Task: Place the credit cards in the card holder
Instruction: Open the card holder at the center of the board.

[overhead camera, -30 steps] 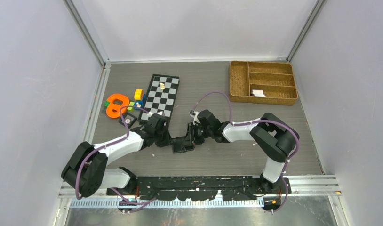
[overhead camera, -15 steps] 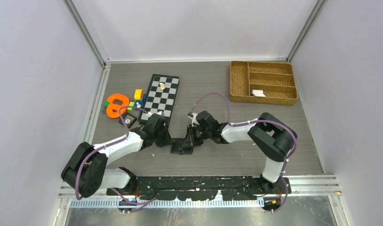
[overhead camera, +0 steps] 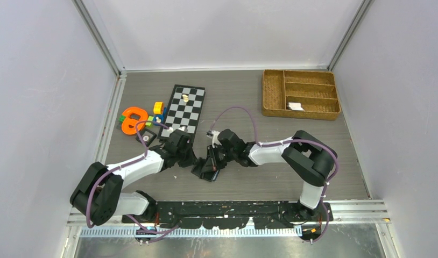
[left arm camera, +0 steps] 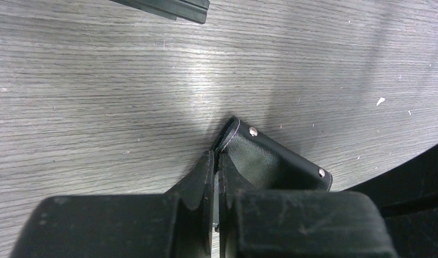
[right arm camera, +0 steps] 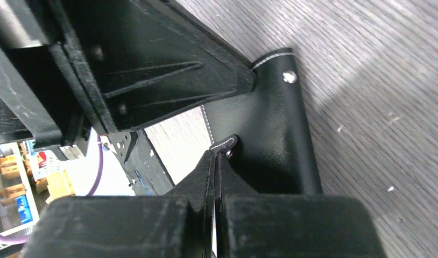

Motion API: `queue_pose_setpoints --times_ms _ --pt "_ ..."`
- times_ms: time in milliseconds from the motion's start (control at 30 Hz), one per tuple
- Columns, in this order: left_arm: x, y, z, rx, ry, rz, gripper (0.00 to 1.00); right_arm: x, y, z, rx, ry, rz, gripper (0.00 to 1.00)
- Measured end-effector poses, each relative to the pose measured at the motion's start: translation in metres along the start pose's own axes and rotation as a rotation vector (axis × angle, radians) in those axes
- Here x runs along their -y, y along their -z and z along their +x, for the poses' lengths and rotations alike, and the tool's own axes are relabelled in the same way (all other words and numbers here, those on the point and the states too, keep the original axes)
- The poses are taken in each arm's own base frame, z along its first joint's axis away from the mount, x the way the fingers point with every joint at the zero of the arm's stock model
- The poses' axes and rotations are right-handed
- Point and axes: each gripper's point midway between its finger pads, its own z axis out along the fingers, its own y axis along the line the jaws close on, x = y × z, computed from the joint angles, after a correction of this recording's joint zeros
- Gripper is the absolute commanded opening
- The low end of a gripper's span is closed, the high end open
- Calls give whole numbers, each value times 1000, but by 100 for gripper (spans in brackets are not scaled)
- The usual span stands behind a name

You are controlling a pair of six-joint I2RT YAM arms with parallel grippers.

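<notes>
**Two arms meet on a wallet at the middle of the table**

The table (overhead camera: 272, 170) has a grey wood-grain surface with a few small pale specks. Pale plain walls (overhead camera: 44, 80) close it on three sides, and metal rails (overhead camera: 98, 37) run along the corners. In the top view a chessboard (overhead camera: 187, 110) lies left of the centre. To the left of it there are an orange toy (overhead camera: 132, 119) and some small coloured blocks (overhead camera: 159, 107). A brown woven tray (overhead camera: 270, 94) sits in the upper right, and a small white thing (overhead camera: 295, 106) lies in its lowest long compartment.

Both arms reach in low from the bottom corners and bend toward the middle. The black wallet (overhead camera: 209, 167) is there, slightly below the centre of the top view, between the two wrists. The left gripper (left arm camera: 217, 156) comes from the left, and its jaws are pressed together on one edge of the wallet (left arm camera: 270, 161). The right gripper (right arm camera: 219, 153) comes from the right and pinches a stitched edge of the wallet (right arm camera: 270, 129) in the same way
</notes>
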Motion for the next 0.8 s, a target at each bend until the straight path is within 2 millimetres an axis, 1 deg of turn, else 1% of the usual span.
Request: queue_pose_setpoints --times_ms 800 --pt "-2 -4 -2 16 9 -3 0 -15 -14 2 42 117 51 1"
